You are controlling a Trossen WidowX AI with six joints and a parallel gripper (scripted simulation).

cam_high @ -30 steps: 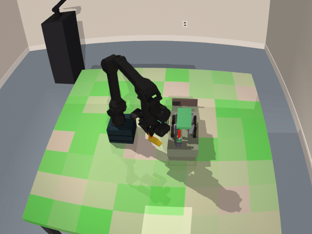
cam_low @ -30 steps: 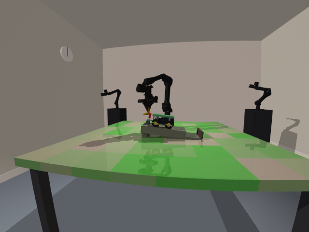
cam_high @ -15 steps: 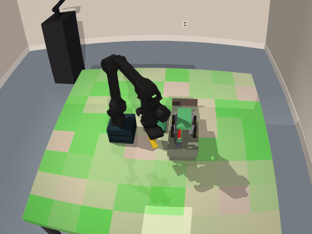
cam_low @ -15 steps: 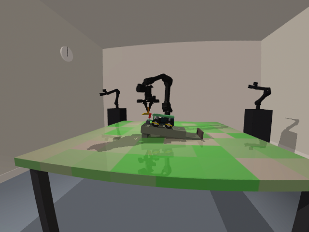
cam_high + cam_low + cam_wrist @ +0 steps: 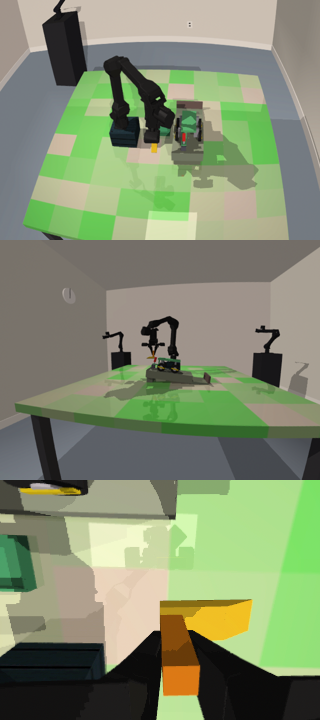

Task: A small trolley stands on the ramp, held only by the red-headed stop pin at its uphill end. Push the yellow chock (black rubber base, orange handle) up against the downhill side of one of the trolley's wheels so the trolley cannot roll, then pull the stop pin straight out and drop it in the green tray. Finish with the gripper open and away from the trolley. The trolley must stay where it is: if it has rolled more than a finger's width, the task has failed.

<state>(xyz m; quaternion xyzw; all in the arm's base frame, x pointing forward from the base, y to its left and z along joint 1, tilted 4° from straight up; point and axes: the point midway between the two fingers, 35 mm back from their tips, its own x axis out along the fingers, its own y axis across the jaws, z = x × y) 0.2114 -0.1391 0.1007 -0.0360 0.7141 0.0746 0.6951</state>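
Note:
My gripper (image 5: 153, 353) (image 5: 172, 637) is shut on the orange handle of the yellow chock (image 5: 154, 148) (image 5: 150, 358) (image 5: 222, 622). It holds the chock up in the air, left of the ramp's uphill end in the top view. The black base underside does not show. The trolley (image 5: 189, 120) (image 5: 168, 359), with a green top and black wheels, stands on the grey ramp (image 5: 187, 156) (image 5: 169, 375) (image 5: 125, 502). The red-headed stop pin (image 5: 183, 137) (image 5: 155, 359) stands in its holder at the trolley's uphill end. The green tray (image 5: 164, 132) (image 5: 11, 562) is partly hidden by my arm in the top view.
A brown end board (image 5: 189, 104) (image 5: 207, 377) stands at the ramp's downhill end. My arm's dark base block (image 5: 125, 138) (image 5: 55, 661) stands left of the tray in the top view. Other arms stand on black pedestals (image 5: 64, 51) (image 5: 267, 369) off the table.

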